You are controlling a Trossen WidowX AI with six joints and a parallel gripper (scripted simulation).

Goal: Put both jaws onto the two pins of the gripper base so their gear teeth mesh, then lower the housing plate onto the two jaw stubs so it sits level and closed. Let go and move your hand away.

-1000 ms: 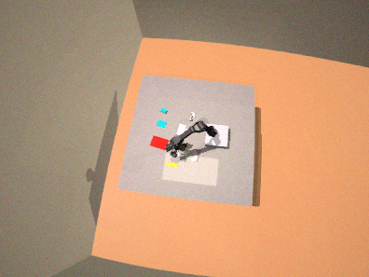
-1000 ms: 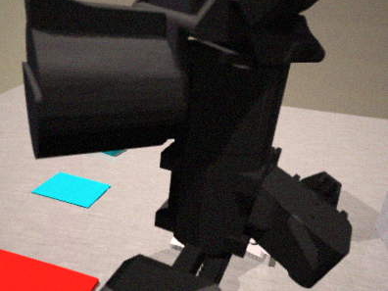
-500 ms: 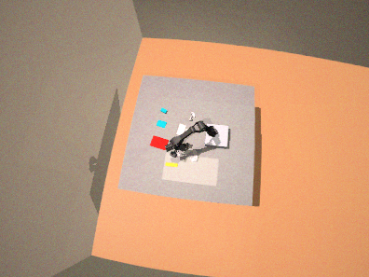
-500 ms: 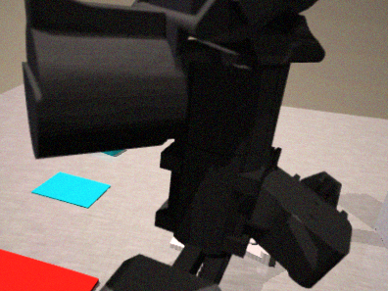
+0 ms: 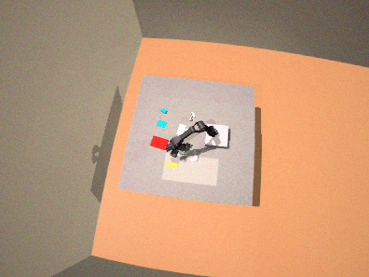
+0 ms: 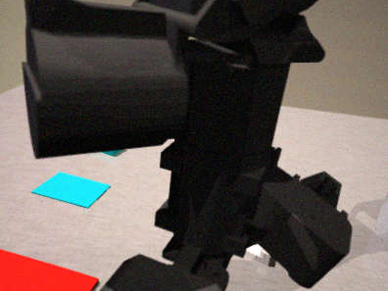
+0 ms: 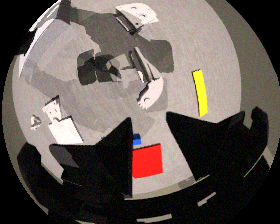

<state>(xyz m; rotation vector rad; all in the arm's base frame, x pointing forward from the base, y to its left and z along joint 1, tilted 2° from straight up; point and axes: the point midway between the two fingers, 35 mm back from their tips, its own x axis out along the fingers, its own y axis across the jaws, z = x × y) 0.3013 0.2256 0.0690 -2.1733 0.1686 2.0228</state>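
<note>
My gripper (image 7: 149, 118) (image 5: 174, 151) is partly open, with nothing seen between its fingers. It points down beside the red plate. A curved white part (image 7: 151, 94), seemingly a jaw, lies just beyond the fingertips in the wrist view, beside a dark bar. A wider white part with small dark holes (image 7: 138, 13) (image 5: 194, 159) lies farther off. A white plate (image 7: 66, 131) (image 5: 181, 129) lies on the other side, with another white part (image 7: 52, 108) and a tiny one (image 7: 35, 121) by it. I cannot tell which is base or housing plate. No meshed teeth show.
A red plate (image 5: 158, 143) (image 6: 39, 273) (image 7: 148, 161), a yellow strip (image 5: 171, 164) (image 7: 200, 93) and two cyan pieces (image 5: 161, 124) (image 5: 163, 111) lie around. A blue piece (image 7: 136, 140) is partly hidden by a finger. A pale mat (image 5: 193, 176) and the white block (image 5: 224, 142) under the arm's base show.
</note>
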